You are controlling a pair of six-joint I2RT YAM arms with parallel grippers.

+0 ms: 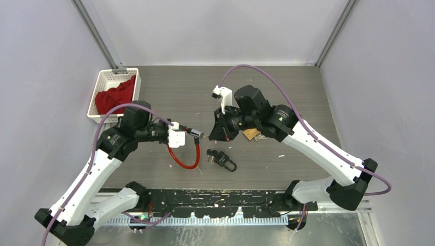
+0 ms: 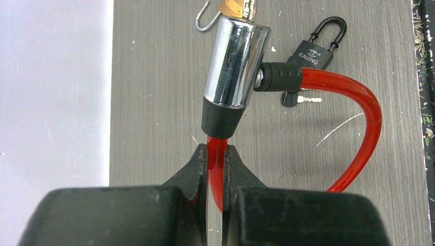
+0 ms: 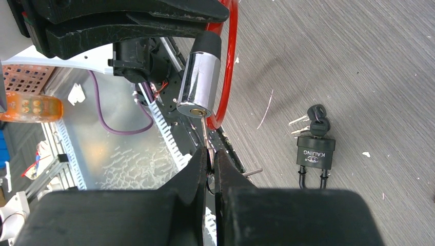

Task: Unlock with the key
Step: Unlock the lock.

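The left gripper (image 2: 216,154) is pinched on the red cable (image 2: 365,102) just below its chrome cylinder (image 2: 236,61), which sits between the two arms. The right gripper (image 3: 210,156) is pressed together on the key (image 3: 204,130), whose blade reaches up to the keyhole in the cylinder's end face. A black padlock (image 3: 314,151) with its own keys lies on the table (image 3: 369,61) nearby, apart from both grippers.
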